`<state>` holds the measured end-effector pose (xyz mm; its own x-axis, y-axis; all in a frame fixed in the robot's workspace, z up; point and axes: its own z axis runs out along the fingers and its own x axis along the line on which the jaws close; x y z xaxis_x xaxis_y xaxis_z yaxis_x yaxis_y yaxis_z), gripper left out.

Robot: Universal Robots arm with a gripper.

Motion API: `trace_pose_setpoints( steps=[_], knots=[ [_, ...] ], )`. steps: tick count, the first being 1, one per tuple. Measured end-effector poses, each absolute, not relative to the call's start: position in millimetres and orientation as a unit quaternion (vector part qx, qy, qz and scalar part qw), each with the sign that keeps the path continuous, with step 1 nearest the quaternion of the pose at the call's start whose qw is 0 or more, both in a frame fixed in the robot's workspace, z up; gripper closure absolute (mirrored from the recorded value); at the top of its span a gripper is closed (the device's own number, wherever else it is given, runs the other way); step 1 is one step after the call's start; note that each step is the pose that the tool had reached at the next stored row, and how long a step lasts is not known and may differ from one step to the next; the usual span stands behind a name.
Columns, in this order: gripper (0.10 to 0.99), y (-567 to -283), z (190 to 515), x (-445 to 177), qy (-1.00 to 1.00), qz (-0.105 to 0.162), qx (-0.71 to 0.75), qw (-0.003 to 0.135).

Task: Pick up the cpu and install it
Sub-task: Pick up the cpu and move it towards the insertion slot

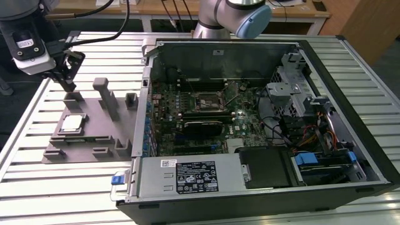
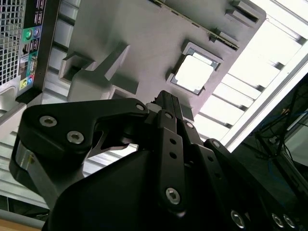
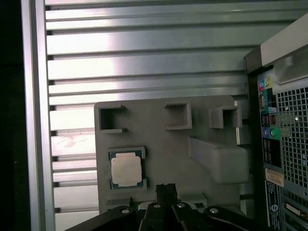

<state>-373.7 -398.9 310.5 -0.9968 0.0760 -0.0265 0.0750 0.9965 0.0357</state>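
On grey tray (image 3: 163, 154), cpu (image 3: 126, 171), claw (image 3: 166, 187) nearby

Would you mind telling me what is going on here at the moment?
A robot arm is set to move a cpu into the open computer case. The cpu lies in its pocket on the grey tray, which sits beside the case at the exterior view's left. The claw hangs over the tray, shut and empty, close to the cpu but not touching it. The cpu has not yet been picked up.
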Motion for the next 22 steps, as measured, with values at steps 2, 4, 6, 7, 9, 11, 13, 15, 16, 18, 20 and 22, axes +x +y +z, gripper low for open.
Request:
trace_pose_setpoints(
  steps=[2,4,6,7,9,11,13,15,16,18,20,22],
  knots=[
    [0.980,-399.0,309.5,-373.8,0.999,0.017,0.038,0.014],
    [0.980,-398.9,308.4,-373.9,0.999,0.017,0.038,0.014],
    [0.980,-398.9,307.4,-374.0,0.999,0.017,0.038,0.014],
    [0.980,-398.9,306.9,-374.0,0.999,0.017,0.038,0.014],
    [0.980,-398.9,305.8,-374.3,0.999,0.017,0.038,0.014],
    [0.980,-398.9,304.8,-374.4,0.999,0.017,0.038,0.014],
    [0.980,-398.9,303.5,-374.7,0.999,0.017,0.038,0.014],
    [0.980,-398.9,301.9,-375.1,0.999,0.017,0.038,0.014],
    [0.980,-398.9,301.0,-375.3,0.999,0.017,0.038,0.014],
    [0.980,-398.9,298.7,-375.8,0.999,0.017,0.038,0.014],
    [0.980,-399.0,296.1,-376.2,0.999,0.017,0.038,0.014],
    [0.980,-398.9,293.4,-376.6,0.999,0.017,0.038,0.014]
  ],
)
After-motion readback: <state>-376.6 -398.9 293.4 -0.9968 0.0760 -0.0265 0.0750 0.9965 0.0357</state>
